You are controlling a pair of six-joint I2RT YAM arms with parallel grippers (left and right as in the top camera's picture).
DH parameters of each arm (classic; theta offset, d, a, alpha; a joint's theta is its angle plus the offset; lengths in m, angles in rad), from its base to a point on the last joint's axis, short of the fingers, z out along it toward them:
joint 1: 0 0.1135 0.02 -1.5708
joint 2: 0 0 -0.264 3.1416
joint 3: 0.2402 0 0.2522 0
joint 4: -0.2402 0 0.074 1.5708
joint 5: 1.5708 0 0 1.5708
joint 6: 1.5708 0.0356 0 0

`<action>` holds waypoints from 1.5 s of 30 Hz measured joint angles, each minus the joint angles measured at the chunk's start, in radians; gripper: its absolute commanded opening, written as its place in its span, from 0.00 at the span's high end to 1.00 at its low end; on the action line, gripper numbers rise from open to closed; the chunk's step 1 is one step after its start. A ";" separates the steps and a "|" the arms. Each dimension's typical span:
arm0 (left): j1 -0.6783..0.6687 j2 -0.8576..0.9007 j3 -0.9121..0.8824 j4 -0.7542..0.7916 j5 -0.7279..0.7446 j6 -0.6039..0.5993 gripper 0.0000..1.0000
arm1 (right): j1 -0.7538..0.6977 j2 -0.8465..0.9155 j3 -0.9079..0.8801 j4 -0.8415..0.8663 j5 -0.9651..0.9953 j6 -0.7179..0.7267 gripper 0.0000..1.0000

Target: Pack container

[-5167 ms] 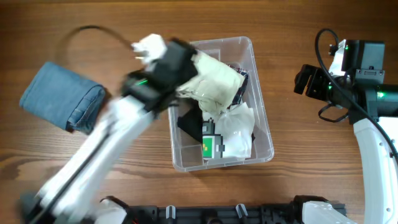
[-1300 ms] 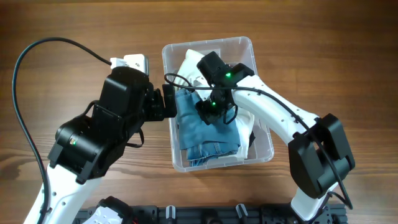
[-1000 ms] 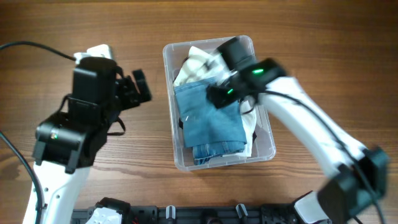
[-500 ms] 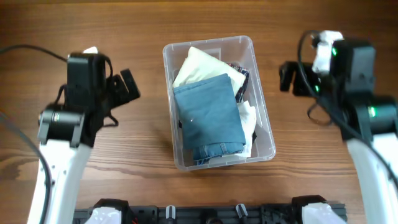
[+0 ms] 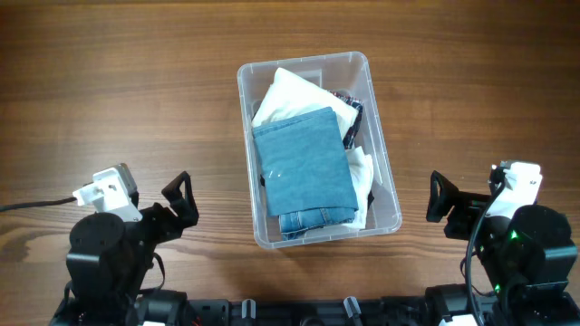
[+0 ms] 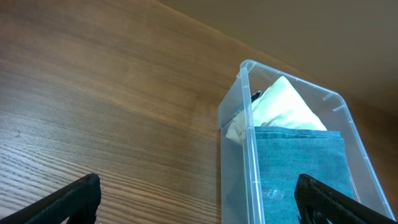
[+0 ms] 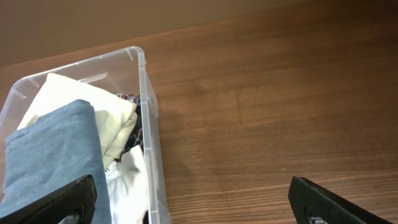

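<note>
A clear rectangular plastic container (image 5: 313,63) with rounded corners and a rolled rim stands in the middle of a brown wood-grain desk (image 5: 109,81), its long side running away from the robot. It is filled with folded clothes. A folded blue denim garment (image 5: 304,167) lies on top and covers most of the left and centre. A cream fabric piece (image 5: 290,95) shows from beneath it at the far end. To the right of these, a dark patterned cloth (image 5: 352,109) is tucked against the right wall, with white fabric (image 5: 362,177) below it toward the near right corner.

The left arm is held high at the near left edge of the desk, well apart from the container, with a white module (image 5: 107,188) on its wrist. The left tool (image 5: 184,201) points toward the container. In the left wrist view its black fingers (image 6: 78,198) stand in the two bottom corners, spread wide, with nothing between them.

The right arm is held high at the near right edge, also well apart from the container. The right tool (image 5: 439,197) faces the container. In the right wrist view its fingers (image 7: 62,199) are likewise spread wide to the bottom corners, holding nothing and touching nothing.
</note>
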 measured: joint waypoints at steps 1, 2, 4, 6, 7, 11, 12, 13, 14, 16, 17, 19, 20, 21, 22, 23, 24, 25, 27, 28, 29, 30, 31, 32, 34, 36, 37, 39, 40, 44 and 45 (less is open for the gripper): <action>0.000 0.000 -0.002 0.000 0.000 0.000 0.00 | 0.000 0.000 0.000 0.000 0.000 0.000 0.00; 0.000 0.000 -0.002 0.000 0.000 0.000 0.00 | 0.000 0.000 0.000 0.000 0.000 0.000 0.00; 0.000 0.000 -0.002 0.000 0.000 -0.001 0.00 | 0.000 0.000 0.000 0.000 0.000 0.000 0.00; 0.000 0.000 -0.002 0.000 0.000 -0.002 0.00 | 0.000 0.000 0.000 0.000 0.000 0.000 0.00; 0.000 0.000 -0.002 0.000 0.000 -0.004 0.00 | 0.000 0.000 0.000 0.000 0.000 0.000 0.00; 0.000 0.000 -0.002 0.000 0.001 -0.007 0.00 | 0.000 -0.006 -0.008 -0.008 0.003 -0.018 0.00; 0.000 0.000 -0.002 0.000 0.001 -0.007 0.00 | 0.000 -0.016 -0.020 0.026 0.003 -0.023 0.00; 0.000 0.000 -0.002 0.000 0.003 -0.007 0.00 | 0.000 -0.051 -0.060 0.111 0.002 -0.039 0.00; 0.000 0.000 -0.002 0.000 0.003 -0.007 0.00 | 0.000 -0.090 -0.102 0.185 -0.004 -0.051 0.00; 0.000 0.000 -0.002 0.002 0.003 -0.007 0.00 | 0.000 -0.180 -0.207 0.343 -0.024 -0.069 0.00; 0.000 0.000 -0.004 0.002 0.003 -0.007 0.00 | 0.000 -0.293 -0.350 0.464 -0.056 -0.080 0.00; 0.000 0.000 -0.005 0.003 0.003 -0.007 0.00 | 0.000 -0.390 -0.522 0.699 -0.097 -0.087 0.00; 0.000 0.001 -0.006 0.002 0.003 -0.007 0.00 | 0.000 -0.453 -0.612 0.744 -0.114 -0.091 0.00; 0.000 0.000 -0.006 0.002 0.003 -0.007 0.00 | 0.000 -0.469 -0.666 0.815 -0.124 -0.091 0.00; 0.000 0.000 -0.006 0.003 0.003 -0.007 0.00 | 0.000 -0.476 -0.723 0.879 -0.133 -0.092 0.00; 0.000 0.000 -0.006 0.002 0.003 -0.007 0.00 | 0.000 -0.478 -0.762 0.927 -0.137 -0.095 0.00; 0.000 0.000 -0.006 0.003 0.003 -0.007 0.00 | 0.000 -0.479 -0.802 0.978 -0.140 -0.099 0.00; 0.000 0.000 -0.006 0.003 0.003 -0.007 0.00 | 0.000 -0.481 -0.845 1.013 -0.144 -0.109 0.00; 0.000 0.000 -0.006 0.002 0.003 -0.007 0.00 | 0.000 -0.482 -0.890 0.960 -0.147 -0.120 0.00; 0.000 0.000 -0.006 0.002 0.003 -0.007 0.00 | 0.000 -0.482 -0.899 0.941 -0.151 -0.122 0.00; 0.000 0.000 -0.006 0.003 0.003 -0.007 0.00 | 0.000 -0.483 -0.898 0.945 -0.155 -0.124 0.00; 0.000 0.000 -0.006 0.002 0.003 -0.007 0.00 | 0.000 -0.484 -0.898 0.949 -0.156 -0.124 0.00; 0.000 0.000 -0.006 0.003 0.003 -0.007 0.00 | 0.000 -0.484 -0.898 0.948 -0.158 -0.124 0.00; 0.000 0.000 -0.006 0.003 0.003 -0.007 0.00 | 0.000 -0.484 -0.898 0.948 -0.159 -0.124 0.00; 0.000 0.000 -0.006 0.002 0.003 -0.007 0.00 | 0.000 -0.484 -0.898 0.948 -0.159 -0.124 0.00; 0.000 0.000 -0.006 0.002 0.003 -0.007 0.00 | 0.000 -0.484 -0.898 0.948 -0.159 -0.124 0.00; 0.000 0.000 -0.006 0.002 0.003 -0.007 0.00 | 0.000 -0.484 -0.898 0.948 -0.159 -0.124 0.00; 0.000 0.000 -0.006 0.002 0.003 -0.007 0.00 | 0.000 -0.484 -0.898 0.948 -0.159 -0.124 0.00; 0.000 0.000 -0.006 0.002 0.003 -0.007 0.00 | 0.000 -0.484 -0.898 0.948 -0.159 -0.124 0.00; 0.000 0.000 -0.006 0.002 0.003 -0.007 0.00 | 0.000 -0.484 -0.898 0.948 -0.159 -0.124 0.00; 0.000 0.000 -0.006 0.002 0.003 -0.007 0.00 | 0.000 -0.484 -0.898 0.948 -0.159 -0.124 0.00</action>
